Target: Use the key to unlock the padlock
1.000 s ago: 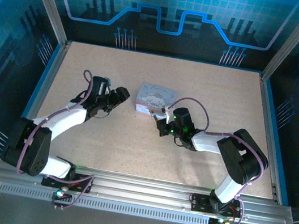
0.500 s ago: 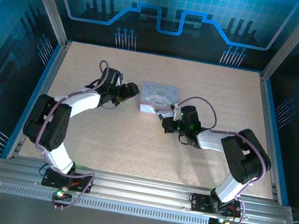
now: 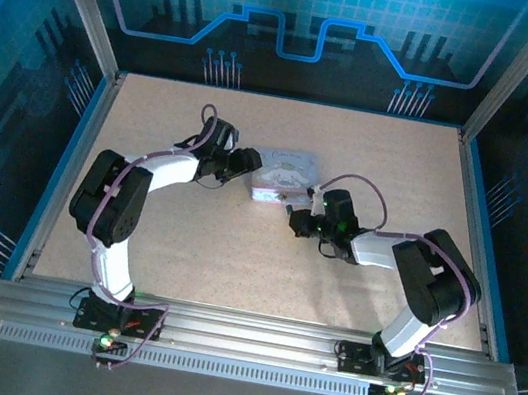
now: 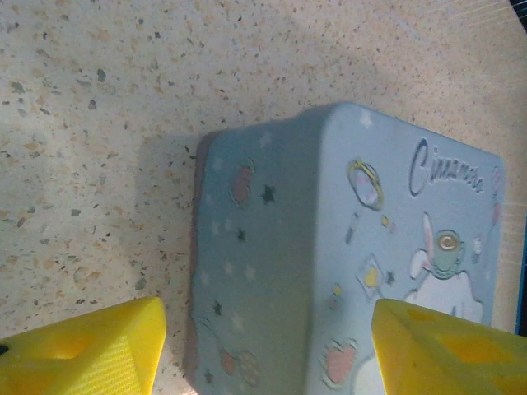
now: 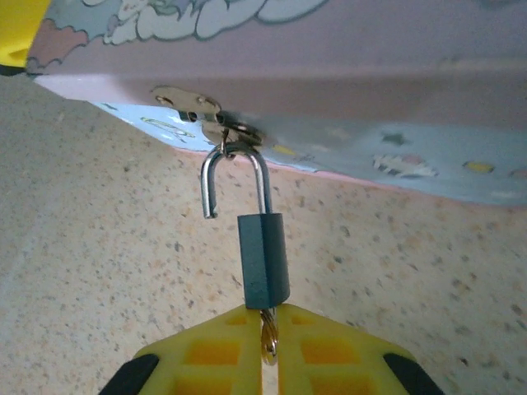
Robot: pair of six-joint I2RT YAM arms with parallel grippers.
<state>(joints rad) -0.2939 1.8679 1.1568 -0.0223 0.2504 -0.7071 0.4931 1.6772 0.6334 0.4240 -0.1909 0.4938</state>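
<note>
Seemingly unlocked, with padlock [image 5: 263, 257] sprung open yet hooked on tin [image 5: 370, 58] hasp [image 5: 193, 103], key [image 5: 269, 344] nipped in closed right pincer [image 5: 269, 327], left pincer [image 4: 265, 329] agape.

Lab robot cell: aluminium frame [image 3: 82, 0], blue panels [image 3: 303, 22]

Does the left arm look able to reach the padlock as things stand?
Probably not cleanly: the padlock is hooked on the tin box's hasp, with the right gripper closed on the key right beneath it, crowding that side.
</note>
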